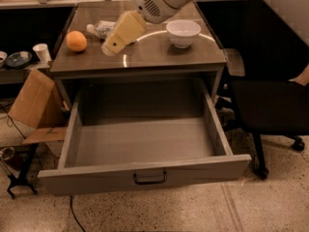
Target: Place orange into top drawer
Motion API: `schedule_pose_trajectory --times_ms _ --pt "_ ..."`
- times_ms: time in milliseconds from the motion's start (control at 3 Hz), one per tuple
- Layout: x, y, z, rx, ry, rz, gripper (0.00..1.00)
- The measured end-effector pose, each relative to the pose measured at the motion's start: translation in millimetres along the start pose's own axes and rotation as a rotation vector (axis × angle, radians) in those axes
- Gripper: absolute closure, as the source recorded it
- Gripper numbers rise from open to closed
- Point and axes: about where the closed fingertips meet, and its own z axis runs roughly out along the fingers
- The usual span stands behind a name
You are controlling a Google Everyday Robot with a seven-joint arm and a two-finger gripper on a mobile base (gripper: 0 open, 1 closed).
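Note:
The orange (76,41) sits on the left side of the cabinet top (159,57). The top drawer (145,141) below is pulled wide open and holds nothing; its grey front panel (87,180) carries a small dark handle (150,179). My gripper (113,43), cream-coloured, hangs from the white arm over the cabinet top. It points down and left, a short way right of the orange and apart from it. It holds nothing that I can see.
A white bowl (183,32) stands on the right side of the top. A plastic bottle (100,29) lies behind the gripper. A black chair (275,100) stands close on the right. A cardboard box (34,100), a white cup (42,52) and a dish (14,59) are at the left.

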Motion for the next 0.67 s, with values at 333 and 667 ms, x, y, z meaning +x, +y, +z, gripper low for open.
schedule_pose_trajectory --times_ms 333,667 --pt "-29.3 -17.4 51.8 0.008 -0.069 0.007 0.00" --pt "-61.4 -30.0 106.7 0.011 -0.128 0.029 0.00"
